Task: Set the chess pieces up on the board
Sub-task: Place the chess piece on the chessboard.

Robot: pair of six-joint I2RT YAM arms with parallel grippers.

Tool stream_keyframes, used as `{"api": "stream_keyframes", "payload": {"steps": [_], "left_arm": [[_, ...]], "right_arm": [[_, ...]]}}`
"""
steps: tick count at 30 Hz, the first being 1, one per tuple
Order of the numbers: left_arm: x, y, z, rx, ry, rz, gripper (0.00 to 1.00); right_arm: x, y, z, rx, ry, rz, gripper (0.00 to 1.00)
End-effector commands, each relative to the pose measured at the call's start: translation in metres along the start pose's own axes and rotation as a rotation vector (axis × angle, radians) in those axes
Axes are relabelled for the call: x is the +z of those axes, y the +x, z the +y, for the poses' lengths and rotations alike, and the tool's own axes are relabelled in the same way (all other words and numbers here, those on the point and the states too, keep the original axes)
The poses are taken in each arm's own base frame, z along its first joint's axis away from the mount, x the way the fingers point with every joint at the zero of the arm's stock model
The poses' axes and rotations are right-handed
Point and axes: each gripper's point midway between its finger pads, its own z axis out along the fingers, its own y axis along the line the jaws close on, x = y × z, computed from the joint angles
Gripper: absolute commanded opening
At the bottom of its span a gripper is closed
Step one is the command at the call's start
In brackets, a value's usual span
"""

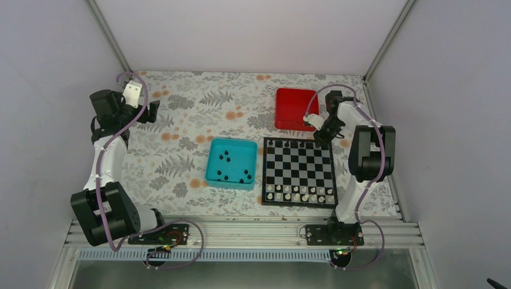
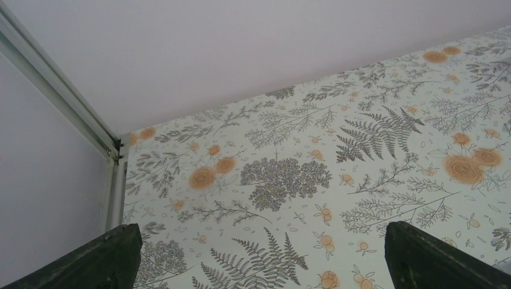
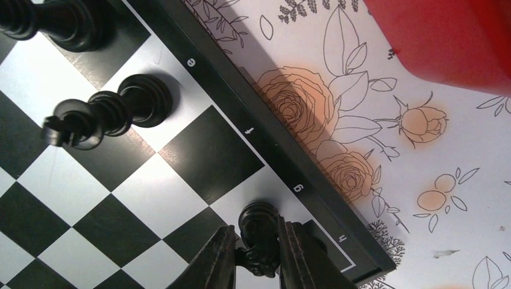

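The checkered board (image 1: 299,174) lies right of centre, with pale pieces on its two near rows and a few black pieces (image 1: 288,144) on its far row. My right gripper (image 1: 318,137) is over the far right corner. In the right wrist view it (image 3: 259,256) is shut on a black chess piece (image 3: 259,220) whose base rests on the pale g square by the border. Two more black pieces (image 3: 105,114) stand to its left. Several black pieces (image 1: 228,161) lie in the teal tray (image 1: 211,174). My left gripper (image 1: 150,112) is open and empty, far left (image 2: 259,241).
A red tray (image 1: 292,107) sits just behind the board, close to my right gripper; its corner shows in the right wrist view (image 3: 446,42). The flowered tablecloth (image 2: 289,180) lies under my left gripper. Enclosure walls stand at the back, left and right.
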Motion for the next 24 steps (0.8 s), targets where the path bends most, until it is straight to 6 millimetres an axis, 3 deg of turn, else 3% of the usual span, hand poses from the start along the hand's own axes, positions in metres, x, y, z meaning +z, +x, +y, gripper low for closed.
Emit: {"api": "stream_keyframes", "payload": {"steps": [1,5,13,21,24], "left_arm": [[-0.004,-0.009,0.001,0.000,0.005,-0.022,1.00],[-0.004,-0.008,0.001,-0.001,0.005,-0.018,1.00],[-0.004,-0.006,0.002,0.000,-0.003,-0.014,1.00],[-0.003,-0.007,0.003,0.001,-0.003,-0.016,1.00],[-0.003,-0.007,0.002,-0.001,-0.001,-0.017,1.00]], "right_arm": [[0.007,0.003,-0.005,0.005,-0.004,0.005,0.20],[0.005,0.003,-0.003,0.002,-0.015,0.000,0.24],[-0.029,-0.013,0.002,-0.027,-0.031,-0.072,0.29],[-0.085,-0.042,0.006,-0.064,0.062,-0.125,0.34],[-0.100,-0.063,0.024,-0.113,0.084,-0.136,0.37]]}}
